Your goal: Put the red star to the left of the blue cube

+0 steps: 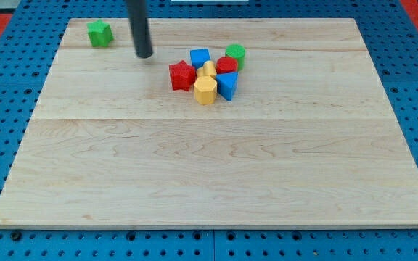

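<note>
The red star [182,75] lies on the wooden board [216,174] near the view's top centre, at the left edge of a tight cluster. The blue cube [199,57] sits just above and to the right of it, touching or nearly touching. My tip [144,54] is at the end of the dark rod, to the left of and slightly above the red star, about a block's width or two away, and touches no block.
The cluster also holds a yellow hexagonal block [205,90], a small yellow block [209,69], a red block [227,64], a green cylinder [235,52] and a blue triangular block [228,85]. A green block [99,33] sits alone at the top left.
</note>
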